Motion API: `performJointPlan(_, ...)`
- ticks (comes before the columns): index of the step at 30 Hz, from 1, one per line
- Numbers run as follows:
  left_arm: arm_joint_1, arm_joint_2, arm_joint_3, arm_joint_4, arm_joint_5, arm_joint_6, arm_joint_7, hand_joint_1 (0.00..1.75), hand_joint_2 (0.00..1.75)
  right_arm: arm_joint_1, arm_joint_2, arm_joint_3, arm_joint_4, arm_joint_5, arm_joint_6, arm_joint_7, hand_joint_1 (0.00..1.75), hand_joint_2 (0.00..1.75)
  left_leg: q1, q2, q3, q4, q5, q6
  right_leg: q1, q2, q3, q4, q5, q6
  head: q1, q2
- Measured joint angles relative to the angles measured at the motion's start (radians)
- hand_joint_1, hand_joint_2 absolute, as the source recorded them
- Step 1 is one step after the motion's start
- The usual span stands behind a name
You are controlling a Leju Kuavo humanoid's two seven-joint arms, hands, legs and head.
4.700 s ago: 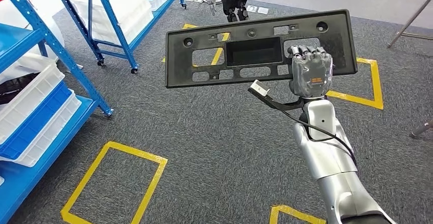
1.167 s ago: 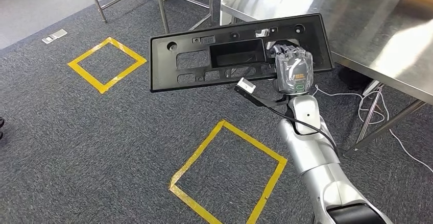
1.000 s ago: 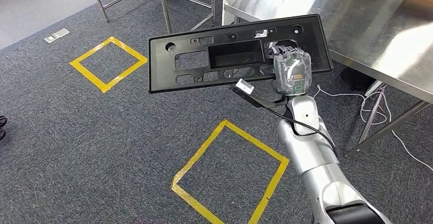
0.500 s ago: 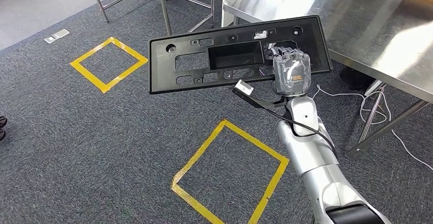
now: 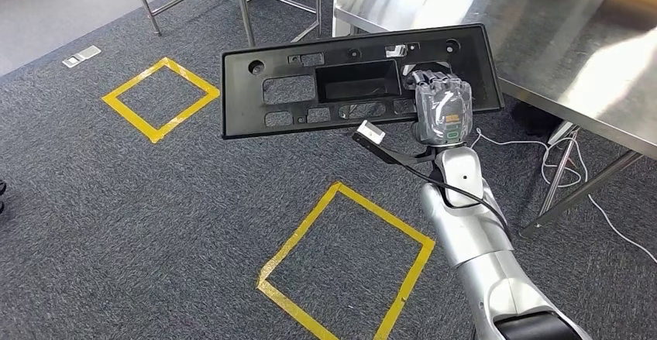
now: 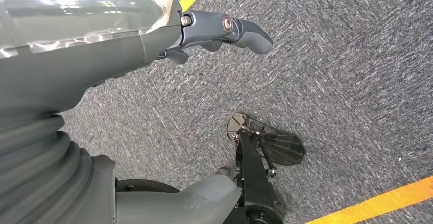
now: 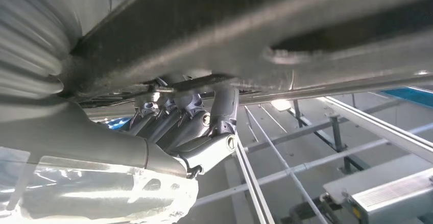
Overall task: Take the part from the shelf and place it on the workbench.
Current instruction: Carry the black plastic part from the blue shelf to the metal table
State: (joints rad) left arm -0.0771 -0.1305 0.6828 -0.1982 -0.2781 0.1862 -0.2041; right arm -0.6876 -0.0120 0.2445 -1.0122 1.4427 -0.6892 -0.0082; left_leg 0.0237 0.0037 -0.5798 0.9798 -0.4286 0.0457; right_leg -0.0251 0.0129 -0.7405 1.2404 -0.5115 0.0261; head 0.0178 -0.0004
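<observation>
The part (image 5: 356, 83) is a long black plastic panel with several cut-outs, and it hangs tilted in the air above the carpet. My right hand (image 5: 443, 111) grips it near its right end, fingers curled over the near edge. Its far right corner reaches over the near edge of the steel workbench (image 5: 565, 30) at the upper right. In the right wrist view the fingers (image 7: 194, 117) wrap the part's underside (image 7: 245, 25). My left hand (image 6: 153, 35) hangs over the carpet and holds nothing, one finger (image 6: 245, 30) stretched out.
Yellow tape squares mark the grey carpet, one below the part (image 5: 298, 235) and one farther left (image 5: 128, 117). Under the workbench run its slanted legs (image 5: 569, 177) and a white cable (image 5: 534, 142). A second steel table's legs (image 5: 246, 7) stand behind the part.
The camera has turned from the blue shelves to the workbench. Over the last second the picture shifts only slightly, and my right hand keeps the same hold on the part.
</observation>
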Motion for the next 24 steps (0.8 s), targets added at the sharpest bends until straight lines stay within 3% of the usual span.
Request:
performJointPlan(1, 0.000, 0.000, 0.000, 0.000, 0.000, 0.000, 0.001, 0.00, 1.75, 0.003, -0.001, 0.000, 0.002, 0.000, 0.000, -0.002, 1.75, 1.75, 0.002, 0.002, 0.000, 0.001, -0.001, -0.002, -0.004, -0.001, -0.012, 0.025, -0.005, 0.006, 0.000, 0.000)
performJointPlan(2, 0.000, 0.000, 0.000, 0.000, 0.000, 0.000, 0.002, 0.00, 1.75, 0.006, -0.002, 0.001, 0.004, 0.000, 0.000, -0.004, 1.75, 1.75, 0.005, 0.004, 0.000, 0.002, -0.003, -0.007, -0.009, -0.002, -0.005, 0.013, 0.005, 0.016, 0.000, 0.000)
performJointPlan(5, 0.000, 0.001, 0.000, 0.000, 0.000, 0.000, 0.004, 0.00, 1.75, 0.008, -0.006, 0.002, 0.008, 0.001, 0.000, -0.006, 1.75, 1.75, 0.017, 0.007, -0.003, 0.020, -0.018, -0.035, -0.021, -0.013, 0.094, -0.168, 0.066, 0.052, 0.002, 0.000)
performJointPlan(7, 0.000, 0.003, 0.000, 0.000, 0.000, 0.000, 0.005, 0.00, 1.75, 0.007, -0.006, 0.002, 0.010, 0.002, 0.000, -0.006, 1.75, 1.75, 0.016, 0.008, -0.007, 0.033, -0.027, -0.052, -0.017, -0.010, 0.119, -0.209, 0.069, 0.044, 0.001, 0.000)
performJointPlan(10, -0.001, 0.000, 0.000, 0.001, -0.001, 0.000, 0.008, 0.00, 1.75, 0.005, -0.005, 0.003, 0.013, 0.010, -0.001, -0.004, 1.75, 1.75, 0.022, 0.009, -0.008, 0.040, -0.035, -0.060, -0.013, 0.000, 0.119, -0.201, 0.064, 0.014, -0.006, 0.000)
performJointPlan(12, -0.001, -0.001, 0.000, 0.001, -0.001, 0.000, 0.009, 0.00, 1.75, 0.001, -0.005, 0.002, 0.014, 0.013, -0.001, -0.004, 1.75, 1.75, 0.025, 0.008, -0.038, 0.103, -0.070, -0.062, -0.010, 0.002, 0.124, -0.201, 0.061, -0.001, -0.009, 0.000)
performJointPlan(14, -0.001, -0.001, 0.000, 0.001, -0.001, 0.000, 0.009, 0.00, 1.75, -0.001, -0.004, 0.002, 0.015, 0.014, -0.001, -0.004, 1.75, 1.75, 0.019, 0.006, -0.109, 0.236, -0.123, -0.057, 0.000, 0.004, 0.128, -0.201, 0.057, -0.012, -0.011, 0.000)
performJointPlan(16, 0.000, -0.002, 0.000, 0.001, -0.002, 0.000, 0.009, 0.00, 1.75, 0.000, -0.003, 0.002, 0.019, 0.017, -0.001, -0.003, 1.75, 1.75, 0.012, 0.004, -0.169, 0.326, -0.137, -0.047, 0.011, 0.006, 0.132, -0.201, 0.052, -0.020, -0.012, 0.000)
performJointPlan(17, 0.001, -0.002, 0.000, 0.001, -0.002, 0.000, 0.009, 0.00, 1.75, 0.001, -0.003, 0.002, 0.020, 0.019, -0.001, -0.001, 1.75, 1.75, 0.006, 0.003, -0.173, 0.316, -0.115, -0.037, 0.017, 0.007, 0.135, -0.201, 0.050, -0.024, -0.012, 0.000)
performJointPlan(18, 0.001, -0.002, 0.000, 0.001, -0.003, 0.000, 0.009, 0.00, 1.75, 0.001, -0.003, 0.003, 0.020, 0.022, -0.001, 0.001, 1.75, 1.75, -0.001, 0.001, -0.158, 0.269, -0.080, -0.024, 0.022, 0.009, 0.139, -0.202, 0.048, -0.027, -0.012, 0.000)
performJointPlan(20, 0.001, -0.001, 0.000, 0.000, -0.006, -0.001, 0.009, 0.00, 1.75, 0.002, -0.003, 0.002, 0.020, 0.027, -0.001, 0.008, 1.75, 1.75, -0.017, -0.006, -0.102, 0.138, -0.016, 0.005, 0.028, 0.013, 0.145, -0.203, 0.044, -0.031, -0.010, 0.000)
performJointPlan(22, 0.001, 0.000, 0.000, 0.000, -0.012, -0.004, 0.009, 0.00, 1.75, 0.005, -0.004, 0.002, 0.019, 0.032, -0.002, 0.015, 1.75, 1.75, -0.030, -0.006, -0.069, 0.069, 0.000, 0.020, 0.028, 0.014, 0.146, -0.206, 0.042, -0.030, -0.010, 0.000)
performJointPlan(24, 0.000, 0.001, 0.000, 0.000, -0.017, -0.007, 0.009, 0.00, 1.75, 0.010, -0.006, 0.002, 0.018, 0.038, -0.002, 0.020, 1.75, 1.75, -0.034, -0.002, -0.060, 0.054, -0.002, 0.020, 0.029, 0.015, 0.148, -0.212, 0.041, -0.025, -0.011, 0.000)
